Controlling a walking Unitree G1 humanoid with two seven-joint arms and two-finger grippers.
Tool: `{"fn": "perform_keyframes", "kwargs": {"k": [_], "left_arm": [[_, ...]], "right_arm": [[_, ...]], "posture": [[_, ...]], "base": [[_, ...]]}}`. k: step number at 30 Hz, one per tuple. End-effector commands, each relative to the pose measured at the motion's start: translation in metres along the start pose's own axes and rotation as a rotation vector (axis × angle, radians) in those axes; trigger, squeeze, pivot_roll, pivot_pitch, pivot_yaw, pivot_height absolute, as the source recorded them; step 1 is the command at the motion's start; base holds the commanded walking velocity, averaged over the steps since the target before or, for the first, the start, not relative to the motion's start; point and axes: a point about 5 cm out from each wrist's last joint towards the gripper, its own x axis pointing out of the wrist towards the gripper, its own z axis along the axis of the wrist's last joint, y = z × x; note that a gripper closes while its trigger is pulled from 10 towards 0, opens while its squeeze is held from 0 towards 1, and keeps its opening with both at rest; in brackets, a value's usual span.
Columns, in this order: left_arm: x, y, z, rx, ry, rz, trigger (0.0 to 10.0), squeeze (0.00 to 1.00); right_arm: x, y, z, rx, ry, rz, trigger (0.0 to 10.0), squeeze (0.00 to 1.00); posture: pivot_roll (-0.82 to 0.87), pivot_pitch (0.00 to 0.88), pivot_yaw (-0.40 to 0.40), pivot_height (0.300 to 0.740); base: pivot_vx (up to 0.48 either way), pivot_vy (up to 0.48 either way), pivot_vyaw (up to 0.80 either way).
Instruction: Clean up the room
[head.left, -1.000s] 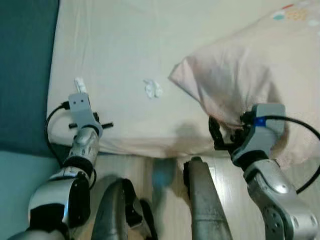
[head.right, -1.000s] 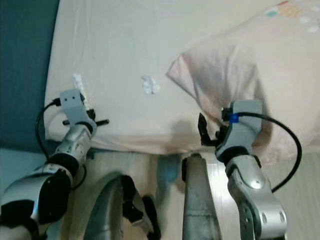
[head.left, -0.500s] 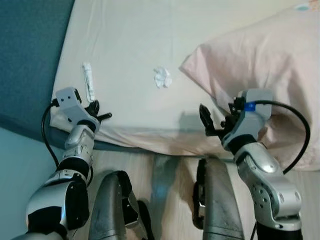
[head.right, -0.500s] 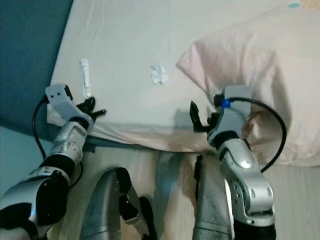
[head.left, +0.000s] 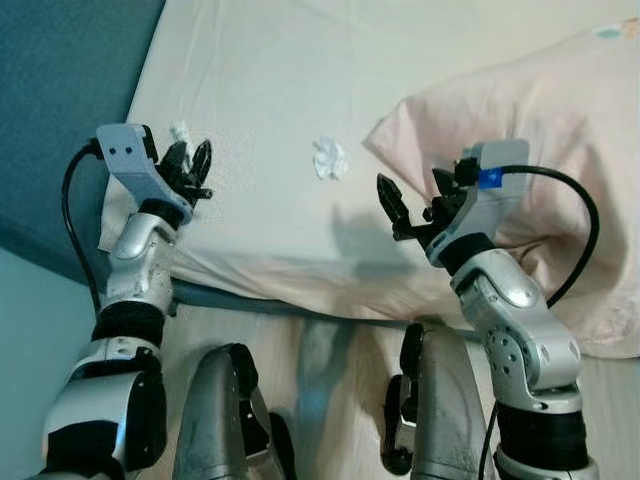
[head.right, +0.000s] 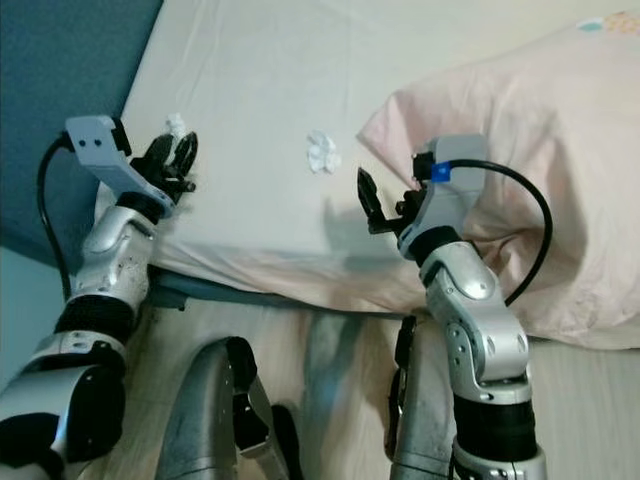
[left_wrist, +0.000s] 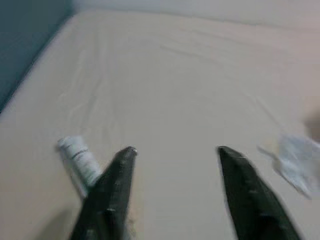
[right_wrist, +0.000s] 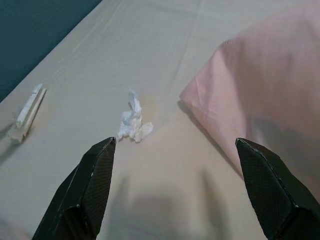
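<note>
A crumpled white tissue (head.left: 329, 158) lies on the cream bed sheet (head.left: 270, 70), just left of a pink pillow (head.left: 520, 110). A small white tube (head.left: 180, 131) lies near the sheet's left edge. My left gripper (head.left: 190, 160) hovers open right beside the tube (left_wrist: 77, 159), with nothing between its fingers (left_wrist: 112, 185). My right gripper (head.left: 412, 195) is open wide above the sheet at the pillow's near corner. It faces the tissue (right_wrist: 132, 125) with the pillow (right_wrist: 260, 100) alongside.
A dark teal surface (head.left: 60, 100) borders the bed on the left. The mattress front edge (head.left: 280, 290) runs below both grippers, with pale wooden floor (head.left: 330, 360) and my own legs (head.left: 220, 420) beneath it.
The left arm has risen from the mattress edge to above the sheet. The left gripper moved up to the tube; the right moved left off the pillow toward the tissue. The camera shifted too.
</note>
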Motion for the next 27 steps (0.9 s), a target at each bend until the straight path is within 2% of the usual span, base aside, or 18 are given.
{"fn": "perform_keyframes", "kwargs": {"k": [1,7,9,11,12,13,17,18,19,20,22,24,27], "left_arm": [[-0.009,0.004,-0.003,0.030,0.043,-0.050,10.0,1.00],[-0.009,0.003,0.005,0.048,0.030,-0.061,10.0,1.00],[-0.007,0.000,-0.012,0.051,0.079,0.081,10.0,1.00],[-0.009,-0.006,-0.040,0.034,0.195,0.249,10.0,1.00],[-0.011,-0.009,-0.048,0.025,0.235,0.290,10.0,1.00],[-0.010,-0.017,-0.058,-0.023,0.274,0.313,10.0,0.00],[-0.010,-0.026,-0.066,-0.080,0.306,0.323,10.0,0.00],[-0.005,-0.035,-0.071,-0.142,0.325,0.346,10.0,0.00],[0.001,-0.043,-0.072,-0.160,0.332,0.351,10.0,0.00],[0.001,-0.043,-0.072,-0.160,0.332,0.351,10.0,0.00],[0.013,-0.055,-0.069,-0.181,0.335,0.364,10.0,0.00],[0.017,-0.058,-0.066,-0.179,0.325,0.369,10.0,0.00],[0.036,-0.061,-0.047,-0.185,0.252,0.403,10.0,0.00]], "right_arm": [[-0.001,0.000,-0.004,-0.001,0.007,0.009,10.0,0.00],[0.001,-0.002,-0.004,-0.001,-0.002,0.014,10.0,0.00],[0.003,0.002,-0.005,0.004,-0.006,0.024,10.0,0.00],[0.004,0.007,-0.008,0.011,-0.001,0.034,10.0,0.00],[0.004,0.009,-0.009,0.012,0.001,0.036,10.0,0.00],[0.004,0.011,-0.010,0.013,0.003,0.038,10.0,0.00],[0.004,0.012,-0.011,0.014,0.005,0.041,10.0,0.00],[0.004,0.014,-0.012,0.013,0.005,0.042,10.0,0.00],[0.003,0.015,-0.012,0.020,-0.001,0.044,10.0,0.00],[0.003,0.015,-0.012,0.020,-0.001,0.044,10.0,0.00],[0.001,0.016,-0.010,0.026,-0.023,0.053,10.0,0.00],[0.000,0.016,-0.009,0.027,-0.032,0.058,10.0,0.00],[-0.003,0.017,-0.008,0.029,-0.043,0.061,10.0,0.00]], "posture": [[-0.16,0.360,0.114,0.435],[-0.14,0.357,0.113,0.420],[-0.14,0.365,0.115,0.410],[-0.13,0.367,0.116,0.400],[-0.13,0.367,0.116,0.395],[-0.13,0.371,0.119,0.390],[-0.13,0.371,0.119,0.380],[-0.15,0.375,0.122,0.375],[-0.15,0.375,0.124,0.370],[-0.15,0.375,0.124,0.370],[-0.15,0.376,0.125,0.370],[-0.15,0.376,0.125,0.370],[-0.16,0.381,0.134,0.370]], "base": [[0.000,0.000,0.00],[0.000,0.000,0.00],[0.000,0.000,0.00],[0.000,0.000,0.00],[0.000,0.000,0.00],[0.000,0.000,0.00],[0.000,0.000,0.00],[0.000,0.000,0.00],[0.000,0.000,0.00],[0.000,0.000,0.00],[0.000,0.000,0.00],[0.000,0.000,0.00],[0.000,0.000,0.00]]}}
